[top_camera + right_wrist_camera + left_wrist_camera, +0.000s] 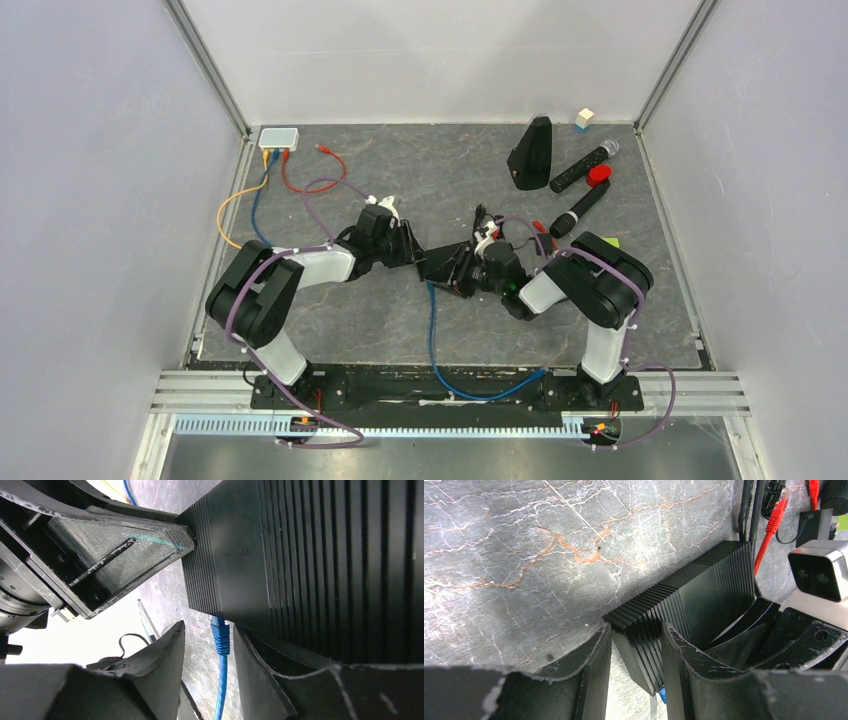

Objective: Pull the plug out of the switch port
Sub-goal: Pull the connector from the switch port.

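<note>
The black ribbed switch (pixel 443 264) lies mid-table between my two grippers. My left gripper (pixel 410 250) comes at it from the left. In the left wrist view the left gripper (pixel 638 630) is closed over one end of the switch (pixel 704 590), both fingers against its corner. The blue plug (pixel 220 632) sits in a port on the switch's (pixel 310 565) near side, and its blue cable (pixel 432 335) runs toward the table's front. My right gripper (pixel 208 627) is open, its fingers on either side of the plug with gaps showing. It sits at the switch's right end (pixel 468 272).
At the back left stands a white box (pixel 278 137) with orange, blue and red cables (pixel 300 180) trailing from it. At the back right are a black wedge (pixel 530 152), two black microphones (pixel 583 165), a red cap (pixel 598 175) and a small cube (pixel 584 119).
</note>
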Available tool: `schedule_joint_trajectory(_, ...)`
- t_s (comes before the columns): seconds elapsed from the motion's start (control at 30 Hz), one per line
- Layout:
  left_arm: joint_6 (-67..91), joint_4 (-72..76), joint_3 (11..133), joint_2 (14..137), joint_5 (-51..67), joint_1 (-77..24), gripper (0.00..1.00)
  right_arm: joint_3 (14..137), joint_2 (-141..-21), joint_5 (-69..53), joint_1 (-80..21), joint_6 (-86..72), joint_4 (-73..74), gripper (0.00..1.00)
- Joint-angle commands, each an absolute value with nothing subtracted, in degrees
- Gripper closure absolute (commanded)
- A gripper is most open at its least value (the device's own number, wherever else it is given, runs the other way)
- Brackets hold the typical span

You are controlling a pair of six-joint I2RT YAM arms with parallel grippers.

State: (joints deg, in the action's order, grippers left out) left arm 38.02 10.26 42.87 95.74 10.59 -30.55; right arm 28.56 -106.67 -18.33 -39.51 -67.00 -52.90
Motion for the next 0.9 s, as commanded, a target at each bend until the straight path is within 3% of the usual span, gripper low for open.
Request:
schedule_joint_trajectory(0.0, 37.24, 4.37, 40.54, 97.7, 8.71, -30.78, 0.58, 27.71, -109.51, -14.84, -39.64, -71.33, -53.57, 0.59)
schedule_joint_trajectory(0.3, 37.01, 4.37, 40.37, 97.92, 8.44, -30.76, 0.58, 27.1, -110.13, -14.84, -39.73, -71.91, -55.88, 0.66)
schedule_joint_trajectory(0.43, 36.85, 4.57, 40.36, 98.02, 8.63, -30.76, 0.58, 26.23, -109.89, -16.86, -39.9, -69.47, -58.54, 0.56)
schedule_joint_trajectory(0.57, 36.5, 4.57, 40.55, 98.09, 8.64, -30.76, 0.59, 24.71, -109.71, -16.22, -39.99, -70.09, -59.11, 0.64)
schedule_joint_trajectory(0.87, 36.56, 4.57, 40.24, 97.69, 8.71, -30.77, 0.59, 27.22, -110.8, -15.56, -39.97, -71.14, -57.49, 0.66)
